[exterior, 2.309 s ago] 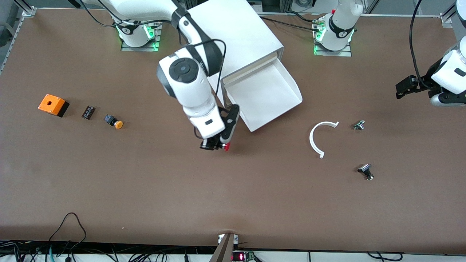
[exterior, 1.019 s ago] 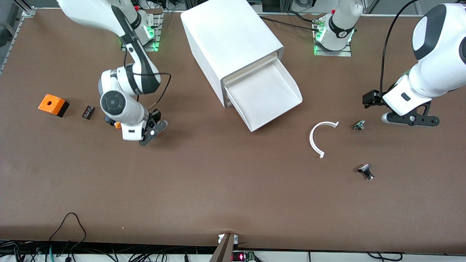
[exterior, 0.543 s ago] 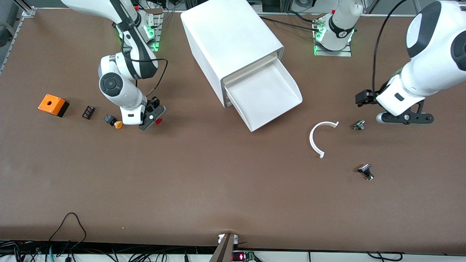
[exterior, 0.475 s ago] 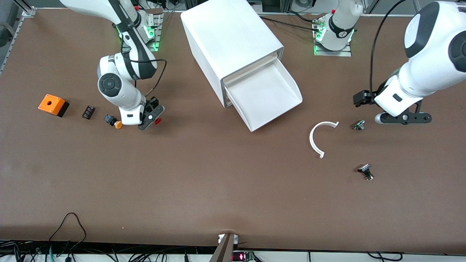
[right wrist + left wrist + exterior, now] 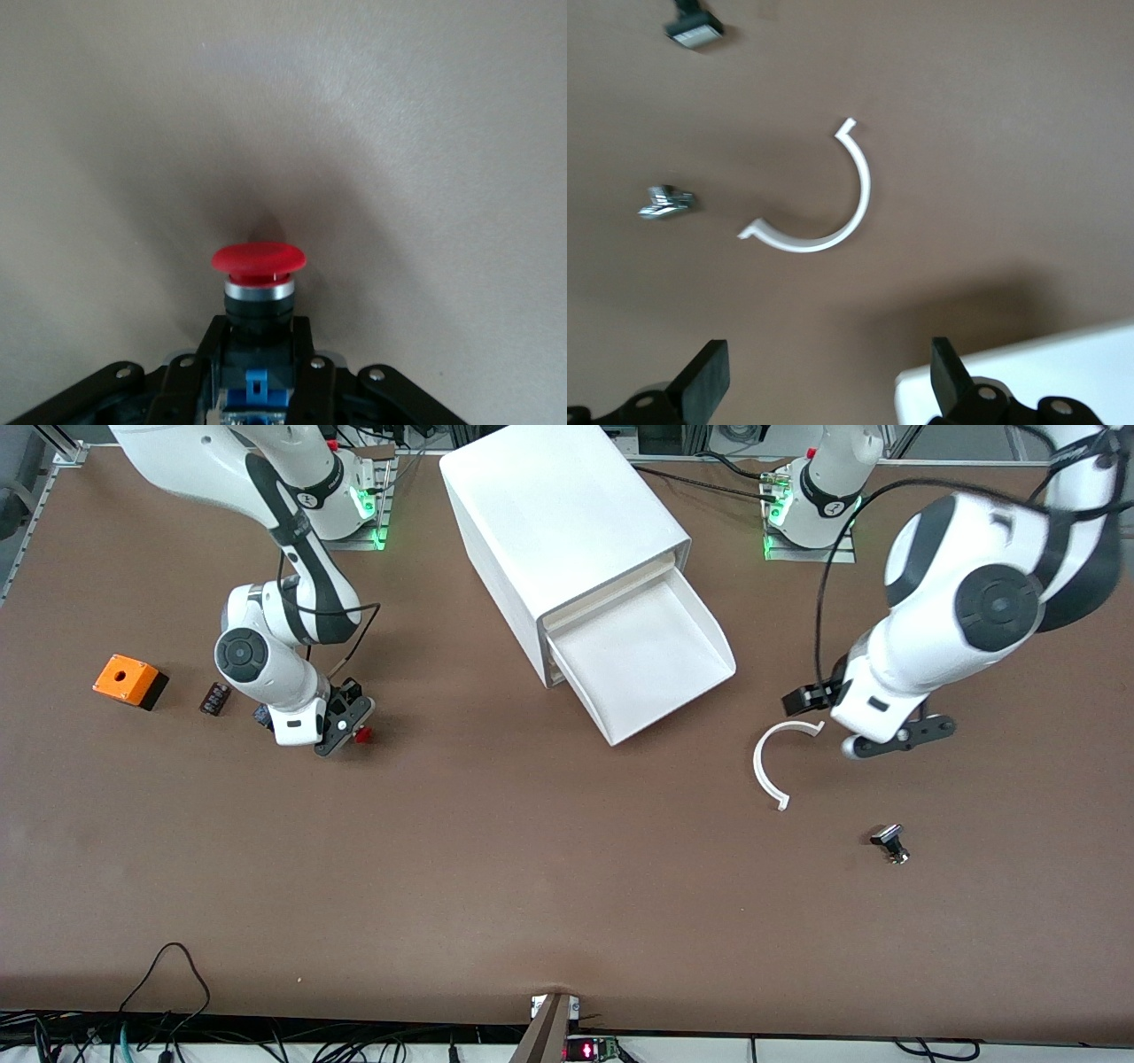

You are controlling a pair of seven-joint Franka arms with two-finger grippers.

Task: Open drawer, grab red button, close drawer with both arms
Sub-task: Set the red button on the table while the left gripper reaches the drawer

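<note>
Holding the button point(image 5: 258, 283) tight, the right gripper point(image 5: 341, 726) has carried it down near the table at 9 o'clock from the open drawer point(image 5: 647, 660), while the left gripper point(image 5: 824, 390), fingers apart, has swung toward the white curved piece beside the drawer.

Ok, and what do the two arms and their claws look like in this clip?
Both arms are glossy white with black joint bands and round dark caps at the joints. A thin black cable loops along each forearm. The right claw and left claw are black two-finger units; the wrist views show flat black fingers with small screw heads. Green lights glow at each base.
</note>
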